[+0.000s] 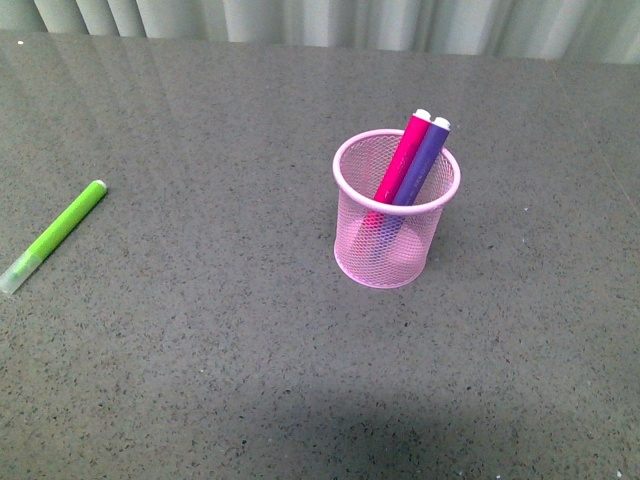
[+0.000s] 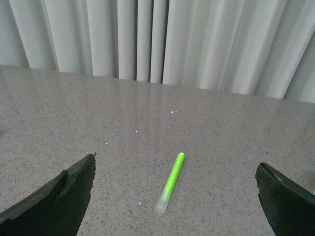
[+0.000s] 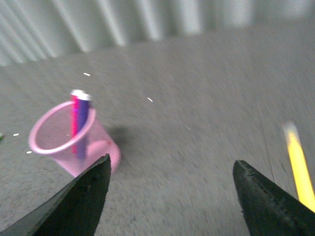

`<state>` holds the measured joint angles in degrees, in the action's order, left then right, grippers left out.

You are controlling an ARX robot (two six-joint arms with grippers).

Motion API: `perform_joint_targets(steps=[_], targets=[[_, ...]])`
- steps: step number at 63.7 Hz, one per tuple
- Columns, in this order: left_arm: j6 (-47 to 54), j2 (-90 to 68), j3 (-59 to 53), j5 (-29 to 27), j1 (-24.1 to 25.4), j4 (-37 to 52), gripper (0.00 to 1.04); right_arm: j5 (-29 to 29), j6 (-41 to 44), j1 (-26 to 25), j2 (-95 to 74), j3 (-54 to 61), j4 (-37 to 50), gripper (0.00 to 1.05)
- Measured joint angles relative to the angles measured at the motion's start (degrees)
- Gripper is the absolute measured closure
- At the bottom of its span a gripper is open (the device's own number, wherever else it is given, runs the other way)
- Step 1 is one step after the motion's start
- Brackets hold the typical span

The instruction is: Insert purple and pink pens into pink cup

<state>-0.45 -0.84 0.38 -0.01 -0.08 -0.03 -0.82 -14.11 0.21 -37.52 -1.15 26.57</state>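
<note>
Both end effectors show only in their own wrist views, each with its fingers spread wide and nothing between them. On the left end effector (image 2: 174,196), two dark fingers (image 2: 59,196) frame a bare stretch of the grey speckled counter (image 1: 200,350), and the green marker (image 2: 171,182) lies flat on the counter between them and a little beyond, touching neither. For the right end effector (image 3: 170,196), the view is blurred; its dark fingers (image 3: 74,201) hang above the counter, and the pink cup (image 3: 64,142) stands on the counter off to one side, past one finger and apart from it. A yellow pen-like object (image 3: 300,167) lies near the opposite finger; the blur hides its details.

In the front view neither arm appears. Pale curtains (image 1: 320,20) hang behind the far edge of the counter. The pink cup stands upright near the middle of the counter, slightly right of centre. Inside it the pink pen (image 1: 400,165) and the purple pen (image 1: 422,165) lean side by side, touching, toward the far right of the rim, their white ends sticking out above it. The green marker lies well apart from the cup at the left edge.
</note>
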Motion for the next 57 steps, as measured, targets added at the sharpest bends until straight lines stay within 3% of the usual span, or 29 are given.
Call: perform_joint_targets(steps=[7,25,57], targets=[[0.0,0.0,0.0,0.0,0.0,0.0,0.08,0.7,8.6,-0.1,4.6,0.0,5.8,0.5],[0.0,0.0,0.0,0.0,0.0,0.0,0.08,0.8,13.2,-0.2,13.9,0.0,-3.0,1.01],[0.0,0.0,0.0,0.0,0.0,0.0,0.08,0.8,13.7,-0.2,25.3,0.0,-14.3,1.02]])
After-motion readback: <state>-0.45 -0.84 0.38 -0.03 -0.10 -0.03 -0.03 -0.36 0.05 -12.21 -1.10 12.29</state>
